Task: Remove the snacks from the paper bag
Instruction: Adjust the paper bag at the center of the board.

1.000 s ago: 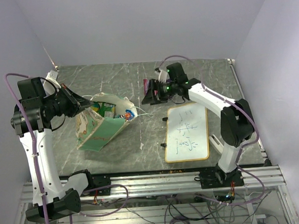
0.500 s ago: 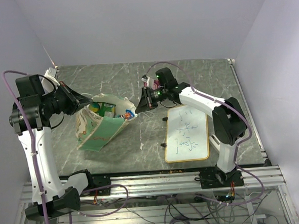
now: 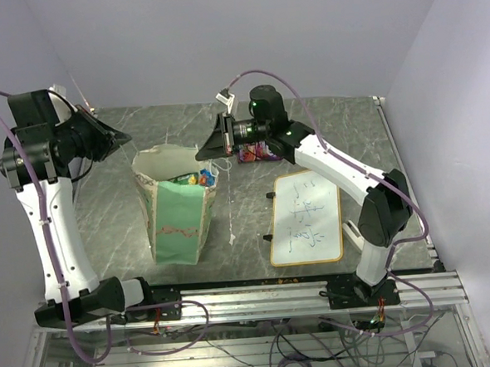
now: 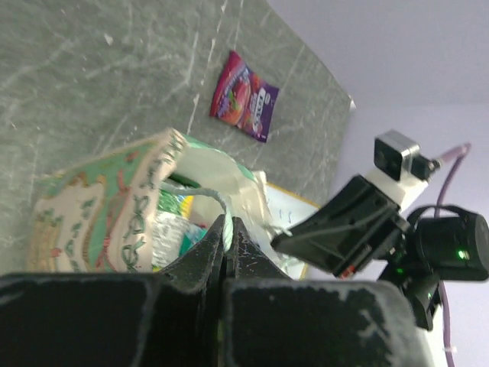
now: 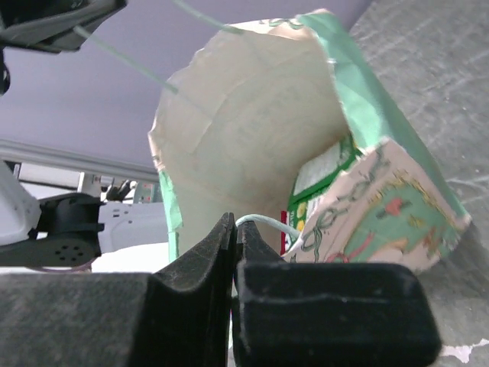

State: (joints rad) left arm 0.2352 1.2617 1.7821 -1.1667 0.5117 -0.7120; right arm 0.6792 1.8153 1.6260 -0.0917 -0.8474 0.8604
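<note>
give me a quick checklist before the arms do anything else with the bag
1. left hand shut on a string handle: ok
2. right hand shut on the other handle: ok
3. paper bag upright, mouth open: ok
4. snacks visible at the mouth: ok
5. bag emptied: not ok; a purple packet lies on the table, others sit inside
6. handles strong enough for tipping: cannot tell
</note>
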